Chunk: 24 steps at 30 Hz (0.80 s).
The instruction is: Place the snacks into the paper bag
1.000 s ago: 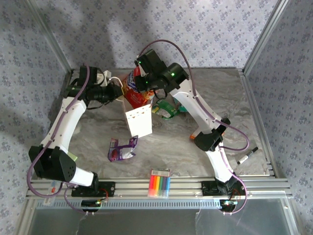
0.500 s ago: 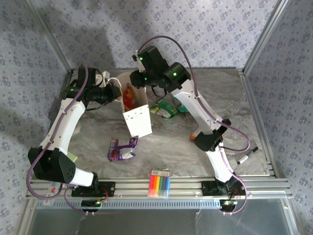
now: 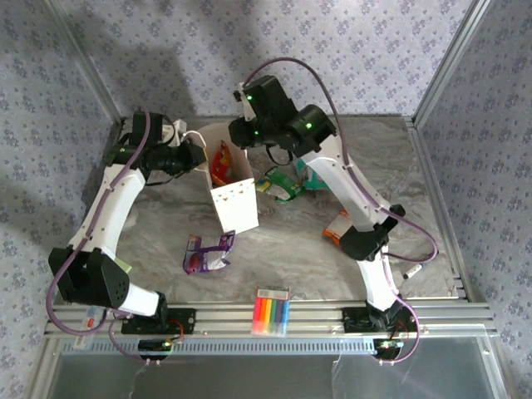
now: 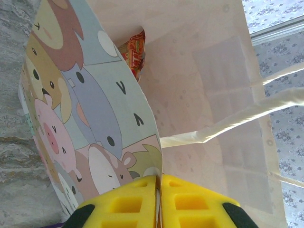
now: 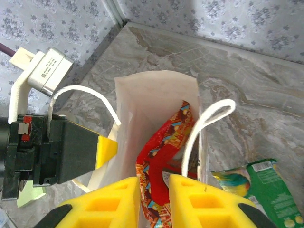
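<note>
One red packet [image 5: 161, 156] sits inside the paper bag [image 3: 235, 204], upper centre of the overhead frame. Our left fingers [image 4: 128, 209] pinch its thin wall; our right fingers [image 5: 114, 199] are narrowly parted above, holding nothing. We judge the green packet [image 3: 283, 184] light and crinkly (slippery foil): take a crimped edge.

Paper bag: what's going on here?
The left gripper pinches the paper bag at its rim with shut fingers, holding it open. The red packet sits inside the bag. The right gripper hangs over the mouth, fingers apart, gripping nothing. The green packet, teal packet, orange packet and purple packet lie on the table, not yet bagged.
</note>
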### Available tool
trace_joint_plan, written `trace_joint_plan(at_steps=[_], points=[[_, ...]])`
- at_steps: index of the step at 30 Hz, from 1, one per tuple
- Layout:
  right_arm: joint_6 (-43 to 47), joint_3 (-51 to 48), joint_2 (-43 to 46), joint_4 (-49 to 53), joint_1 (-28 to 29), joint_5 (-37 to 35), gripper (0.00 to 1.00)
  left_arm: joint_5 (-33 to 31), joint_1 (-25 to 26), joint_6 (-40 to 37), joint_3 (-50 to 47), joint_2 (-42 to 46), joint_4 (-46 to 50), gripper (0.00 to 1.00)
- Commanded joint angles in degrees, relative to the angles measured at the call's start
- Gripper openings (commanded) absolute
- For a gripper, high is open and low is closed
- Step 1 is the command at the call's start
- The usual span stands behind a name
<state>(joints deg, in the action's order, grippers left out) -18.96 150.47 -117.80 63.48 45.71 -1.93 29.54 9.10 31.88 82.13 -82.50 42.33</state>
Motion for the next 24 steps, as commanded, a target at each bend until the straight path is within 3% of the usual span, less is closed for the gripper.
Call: trace_joint_plan(at_steps=[1,12,24], points=[[0.5,-1.1,3.2,0.9,-0.9,-2.1,0.29,-1.2,-0.1,-1.8,2.9,-1.0,2.4,0.1],[-2.1,-2.8,2.3,-1.3,-2.4,6.8,0.33,-2.3,-0.1,-2.7,4.6,-1.6,3.6,0.1],[-3.0,-2.2,-1.3,-2.3,-3.8,9.7,0.4,-2.8,-0.2,-3.9,7.2,-3.5,4.7,0.09]])
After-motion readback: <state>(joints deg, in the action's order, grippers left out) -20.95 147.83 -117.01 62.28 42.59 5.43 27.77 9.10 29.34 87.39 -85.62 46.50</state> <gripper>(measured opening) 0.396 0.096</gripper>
